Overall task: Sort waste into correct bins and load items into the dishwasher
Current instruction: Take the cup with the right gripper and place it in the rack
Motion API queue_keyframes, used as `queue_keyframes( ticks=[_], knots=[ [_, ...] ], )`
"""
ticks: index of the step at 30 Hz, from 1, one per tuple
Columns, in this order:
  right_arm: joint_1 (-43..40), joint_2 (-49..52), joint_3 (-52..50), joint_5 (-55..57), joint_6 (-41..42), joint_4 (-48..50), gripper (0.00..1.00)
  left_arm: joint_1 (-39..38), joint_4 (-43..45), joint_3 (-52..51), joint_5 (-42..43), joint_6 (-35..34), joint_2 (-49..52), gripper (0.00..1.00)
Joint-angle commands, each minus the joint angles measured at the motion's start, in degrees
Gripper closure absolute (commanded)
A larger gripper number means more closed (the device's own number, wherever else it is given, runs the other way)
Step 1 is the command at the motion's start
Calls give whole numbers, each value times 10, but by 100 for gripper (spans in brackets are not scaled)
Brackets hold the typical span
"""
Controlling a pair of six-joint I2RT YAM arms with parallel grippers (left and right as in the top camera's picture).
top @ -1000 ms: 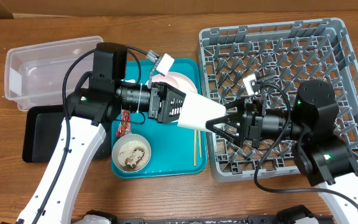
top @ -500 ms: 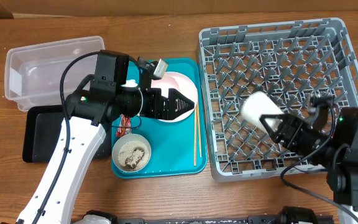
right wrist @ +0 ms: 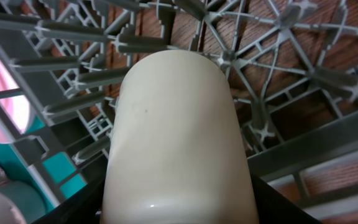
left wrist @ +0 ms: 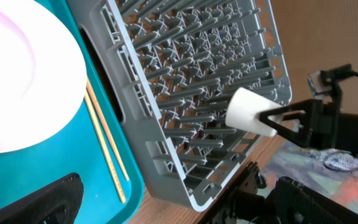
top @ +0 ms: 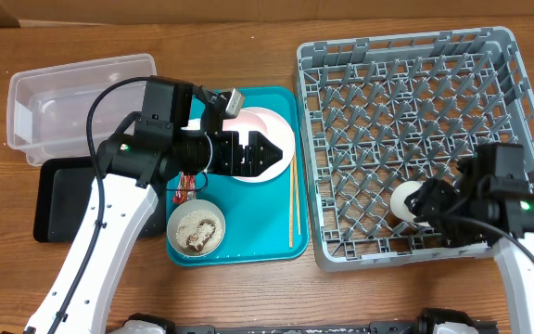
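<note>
Cup (top: 403,200), overhead: clamped in the right gripper (top: 415,206) near the front edge of the dish rack (top: 397,102); left gripper (top: 269,153), jaws apart, above the plate (top: 272,125). Left wrist: you see its fingers (left wrist: 48,199) cut off at the bottom edge. Right wrist: cup (right wrist: 176,143) hides both fingers almost entirely.

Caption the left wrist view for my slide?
Right gripper holding the white cup over the grey dish rack, teal tray alongside.

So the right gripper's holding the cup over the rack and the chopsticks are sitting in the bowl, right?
Not the chopsticks: overhead, they lie on the teal tray, apart from the bowl. The right gripper does hold the cup over the rack.
</note>
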Motion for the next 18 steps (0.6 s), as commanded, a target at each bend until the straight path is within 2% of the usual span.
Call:
queue_keyframes(
  ticks=[1,3,8,13,18],
  knots=[
    [21,29,7,25,-2,18,41,-4,-2,5,-12,9,-3,0],
    [35,43,7,34,-2,24,25,-4,-3,5,-12,9,-3,0],
    [69,44,43,37,-1,17,18,-4,-8,5,-12,9,-3,0],
    [132,34,131,7,0,22,18,-4,-8,5,-14,9,-3,0],
    [181,33,160,52,1,27,21,-4,-21,5,-28,9,-3,0]
  ],
)
